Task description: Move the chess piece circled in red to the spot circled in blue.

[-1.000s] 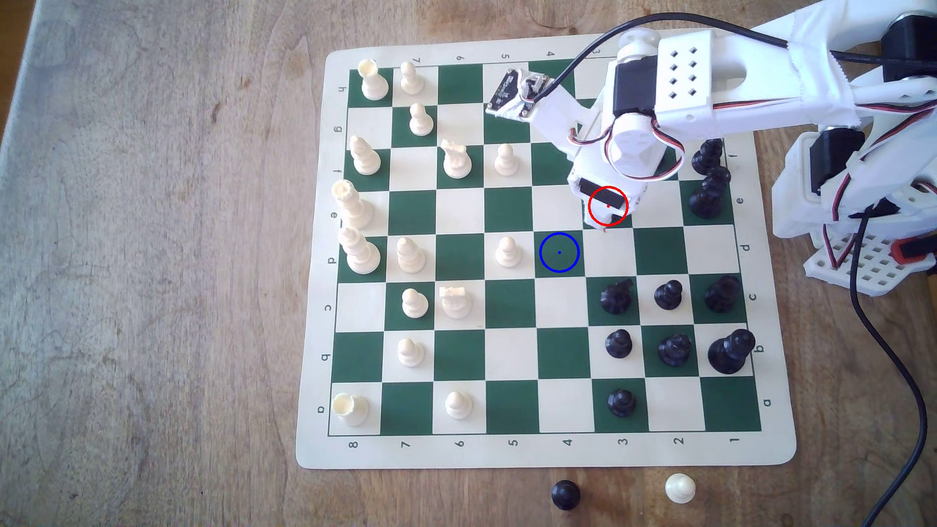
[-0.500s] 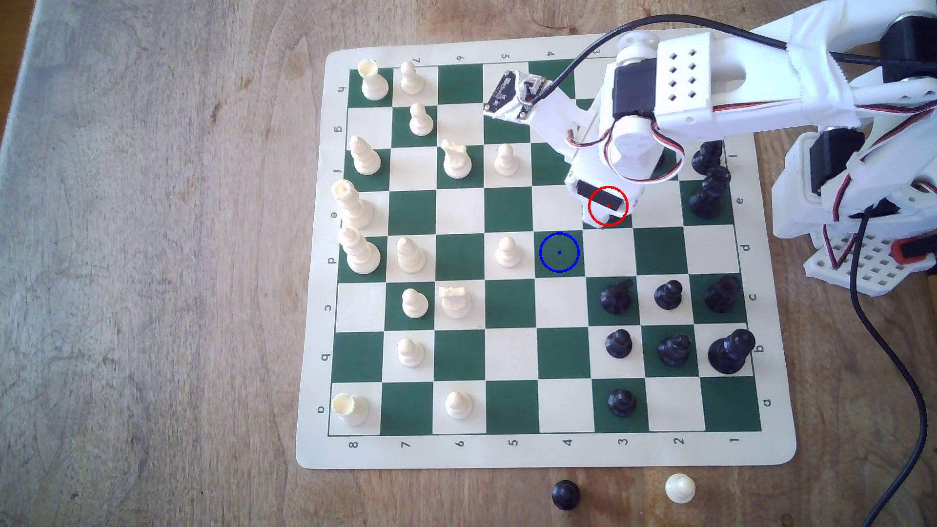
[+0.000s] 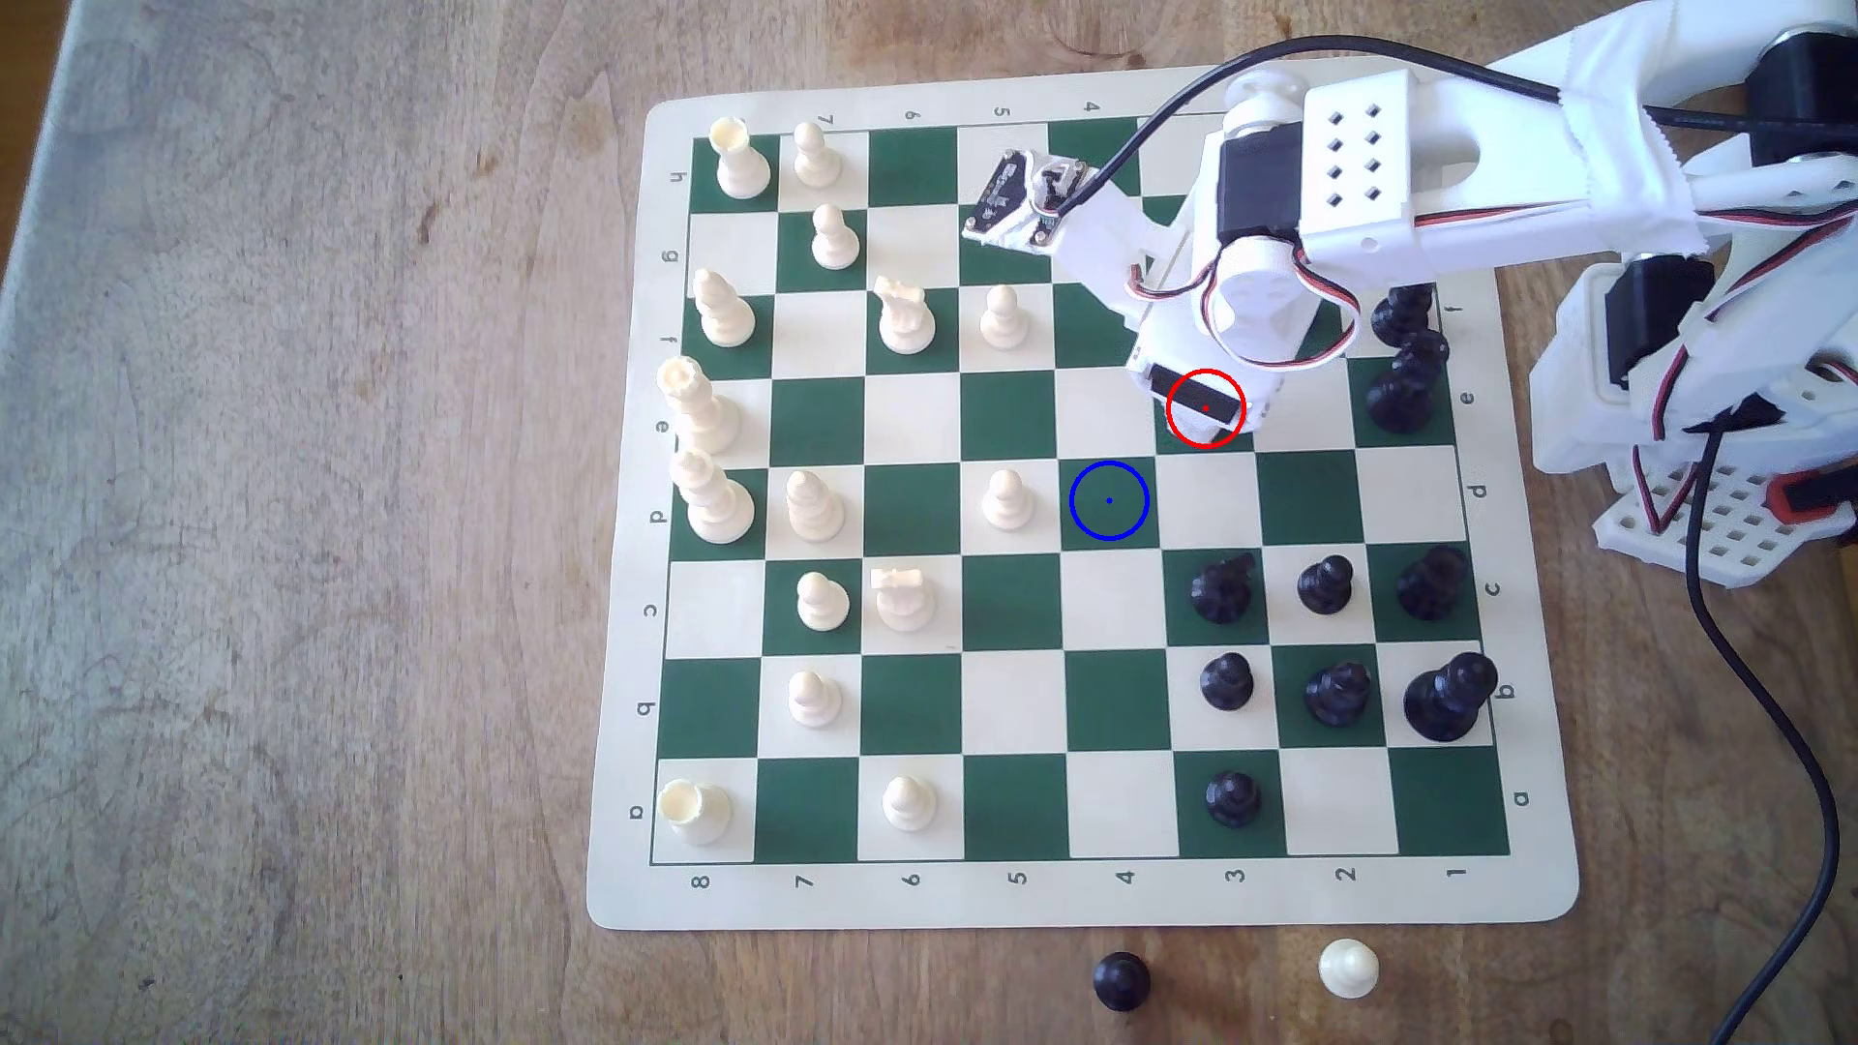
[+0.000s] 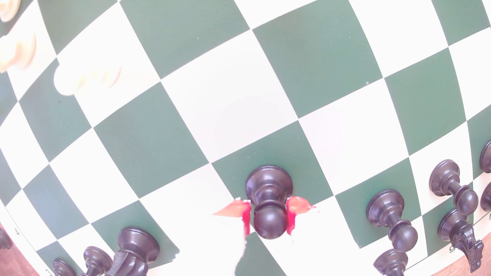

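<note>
Exterior view: the arm (image 3: 1408, 201) reaches in from the right, wrist bent downward, gripper (image 3: 1206, 427) over the red ring, diagonally adjacent to the blue-ringed spot (image 3: 1109, 500). Wrist view: red-tipped fingers (image 4: 245, 217) flank the black pawn (image 4: 269, 201) closely; actual contact cannot be told.

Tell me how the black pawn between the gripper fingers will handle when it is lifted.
The black pawn looks rigid and probably light. The gripper flanks its glossy round head, so it may slip or swivel. Its wide base should stand steady on the blue-ringed square, though laid on its side it could roll.
</note>
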You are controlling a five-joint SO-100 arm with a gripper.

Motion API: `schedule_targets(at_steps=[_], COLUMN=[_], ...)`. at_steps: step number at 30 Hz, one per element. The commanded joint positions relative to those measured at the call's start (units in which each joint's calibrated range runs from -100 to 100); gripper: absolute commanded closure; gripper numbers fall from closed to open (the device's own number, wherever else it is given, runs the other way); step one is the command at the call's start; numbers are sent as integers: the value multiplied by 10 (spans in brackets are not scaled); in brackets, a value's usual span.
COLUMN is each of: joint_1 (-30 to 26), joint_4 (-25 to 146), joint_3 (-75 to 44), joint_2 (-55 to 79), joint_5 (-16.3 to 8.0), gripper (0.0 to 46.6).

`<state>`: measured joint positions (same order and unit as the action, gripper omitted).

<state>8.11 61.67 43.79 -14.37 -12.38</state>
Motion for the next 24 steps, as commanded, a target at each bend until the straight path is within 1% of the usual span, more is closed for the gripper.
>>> schedule_targets(at_steps=[1, 3, 5, 6, 12, 16, 19, 22, 24], joint_1=[-3, -3, -3, -2, -1, 2, -8, -30, -43], joint_4=[1, 1, 1, 1, 30, 68, 110, 166, 179], joint_3=[-5, -5, -5, -5, -13, -40, -85, -166, -196], joint_2=[-5, -6, -7, -8, -40, -79, -106, -99, -93], joint_5=[0, 0, 0, 0, 0, 2, 2, 0, -2], gripper=[409, 424, 459, 464, 464, 464, 464, 464, 464])
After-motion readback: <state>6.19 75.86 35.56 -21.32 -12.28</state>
